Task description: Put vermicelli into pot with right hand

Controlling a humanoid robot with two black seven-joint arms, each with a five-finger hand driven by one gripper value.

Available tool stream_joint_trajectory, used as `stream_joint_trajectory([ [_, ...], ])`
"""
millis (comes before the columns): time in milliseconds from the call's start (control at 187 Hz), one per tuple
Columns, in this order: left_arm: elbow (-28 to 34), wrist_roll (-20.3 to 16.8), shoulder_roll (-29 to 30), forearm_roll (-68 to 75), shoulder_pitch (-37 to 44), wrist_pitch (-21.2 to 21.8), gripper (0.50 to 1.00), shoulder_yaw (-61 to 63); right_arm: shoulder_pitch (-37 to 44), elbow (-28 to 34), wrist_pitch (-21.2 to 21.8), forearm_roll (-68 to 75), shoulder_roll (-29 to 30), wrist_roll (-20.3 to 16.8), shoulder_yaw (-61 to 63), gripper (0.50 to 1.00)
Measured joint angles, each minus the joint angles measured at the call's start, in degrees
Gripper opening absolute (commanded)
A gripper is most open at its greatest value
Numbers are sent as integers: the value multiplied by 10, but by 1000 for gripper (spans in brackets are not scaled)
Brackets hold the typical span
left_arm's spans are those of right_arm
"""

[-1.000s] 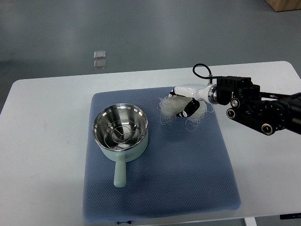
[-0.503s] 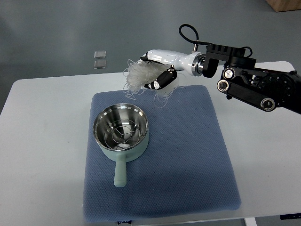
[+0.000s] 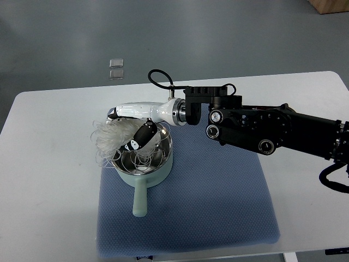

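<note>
— So, from the top, where is the vermicelli (image 3: 117, 136)?
— Right hand (image 3: 135, 126) has its fingers closed around it, over the pot (image 3: 143, 162), at its left rim.
— And the pot?
— On the blue mat (image 3: 218, 207), handle toward the robot.

Right hand (image 3: 132, 126) has moved left from above the mat's far edge to directly over the pot (image 3: 140, 161). Vermicelli (image 3: 114, 137), gripped throughout, now hangs across the pot's left rim, strands trailing inside.
</note>
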Motion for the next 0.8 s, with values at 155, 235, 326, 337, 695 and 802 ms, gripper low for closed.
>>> stream_joint_trajectory([
  [155, 0, 0, 0, 0, -2, 0, 1000, 0, -1, -3, -3, 0, -4, 0, -6, 905],
  [235, 0, 0, 0, 0, -3, 0, 1000, 0, -1, -5, -3, 0, -10, 0, -6, 909],
  [326, 0, 0, 0, 0, -4, 0, 1000, 0, -1, -5, -3, 0, -23, 0, -6, 909],
  [337, 0, 0, 0, 0, -4, 0, 1000, 0, -1, -5, -3, 0, -26, 0, -6, 909],
  [695, 0, 0, 0, 0, -4, 0, 1000, 0, -25, -5, -9, 47, -97, -3, 82, 909],
  [802, 0, -1, 0, 0, -4, 0, 1000, 0, -46, -6, -16, 94, -123, -5, 123, 909],
])
